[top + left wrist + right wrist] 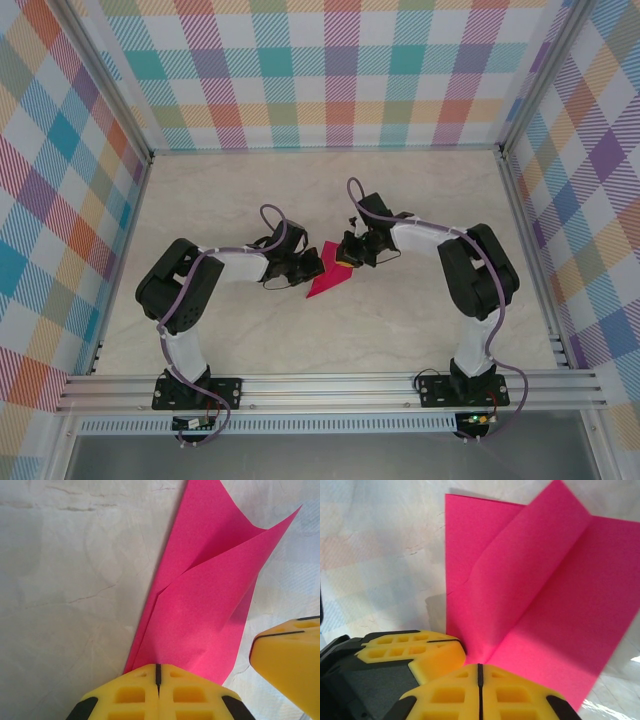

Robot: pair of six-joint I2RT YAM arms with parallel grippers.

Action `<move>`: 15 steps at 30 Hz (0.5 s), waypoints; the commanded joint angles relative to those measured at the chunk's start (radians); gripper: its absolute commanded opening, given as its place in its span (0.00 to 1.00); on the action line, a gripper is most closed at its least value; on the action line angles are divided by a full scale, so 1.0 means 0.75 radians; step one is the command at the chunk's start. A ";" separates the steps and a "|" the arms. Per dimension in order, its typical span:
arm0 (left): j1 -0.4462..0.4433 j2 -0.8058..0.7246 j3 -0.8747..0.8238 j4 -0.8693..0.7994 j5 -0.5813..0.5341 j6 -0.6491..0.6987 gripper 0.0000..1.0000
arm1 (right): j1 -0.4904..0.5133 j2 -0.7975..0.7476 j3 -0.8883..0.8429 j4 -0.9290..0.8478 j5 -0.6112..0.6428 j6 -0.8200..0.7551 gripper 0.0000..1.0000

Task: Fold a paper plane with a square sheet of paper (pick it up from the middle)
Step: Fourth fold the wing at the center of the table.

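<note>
marbled table (250,190), plaid walls (340,70)

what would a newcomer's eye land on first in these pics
First, the magenta-pink sheet of paper at the middle of the pale table, bowed up along a crease rather than lying flat. Next, the left gripper and the right gripper close together at it, jaws shut, the left holding the sheet in place, the right just over it. Behind them, bright plaid walls surround the table on three sides.
</note>
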 commanded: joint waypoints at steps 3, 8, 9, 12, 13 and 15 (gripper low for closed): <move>0.010 0.086 -0.017 -0.156 -0.091 0.026 0.00 | 0.016 0.052 -0.019 0.101 -0.094 -0.023 0.05; 0.010 0.077 -0.034 -0.158 -0.107 0.015 0.00 | 0.035 0.099 0.002 0.099 -0.130 -0.039 0.05; 0.010 0.078 -0.038 -0.153 -0.107 0.013 0.00 | 0.037 0.104 0.007 0.097 -0.133 -0.044 0.05; 0.010 0.080 -0.042 -0.151 -0.109 0.006 0.00 | 0.040 0.125 0.019 0.087 -0.149 -0.054 0.05; 0.010 0.078 -0.043 -0.152 -0.108 0.006 0.00 | 0.040 0.130 0.018 0.092 -0.154 -0.055 0.05; 0.010 0.078 -0.043 -0.154 -0.108 0.006 0.00 | 0.040 0.133 0.016 0.090 -0.151 -0.054 0.05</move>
